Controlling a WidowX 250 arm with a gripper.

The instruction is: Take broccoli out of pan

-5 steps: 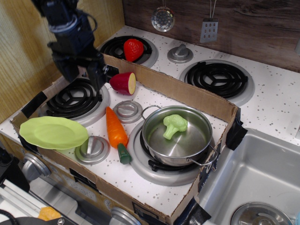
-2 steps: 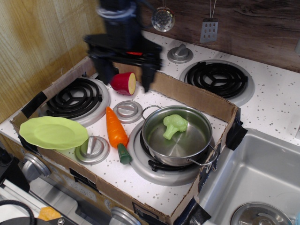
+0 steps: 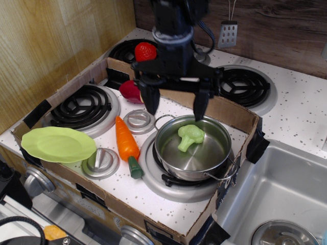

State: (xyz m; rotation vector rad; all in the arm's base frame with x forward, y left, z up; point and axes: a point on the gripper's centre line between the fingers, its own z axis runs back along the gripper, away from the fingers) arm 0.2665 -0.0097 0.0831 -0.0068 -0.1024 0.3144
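Observation:
The light-green broccoli [image 3: 189, 136] lies inside the shiny steel pan [image 3: 204, 164], against its far wall. The pan stands on the front right burner inside the cardboard tray. My gripper [image 3: 175, 108] hangs just above the pan's far left rim, a little behind and left of the broccoli. Its two dark fingers [image 3: 151, 100] are spread wide apart and hold nothing.
An orange carrot [image 3: 125, 143] lies left of the pan. A lime-green plate [image 3: 57, 144] sits front left. A red-purple vegetable half [image 3: 131, 91] and a strawberry [image 3: 145, 52] are behind. Cardboard wall [image 3: 232, 113] rises behind the pan. Sink [image 3: 286, 194] at right.
My gripper has swung from the back left of the stove to the right and forward, and now hangs over the pan's far rim, still open.

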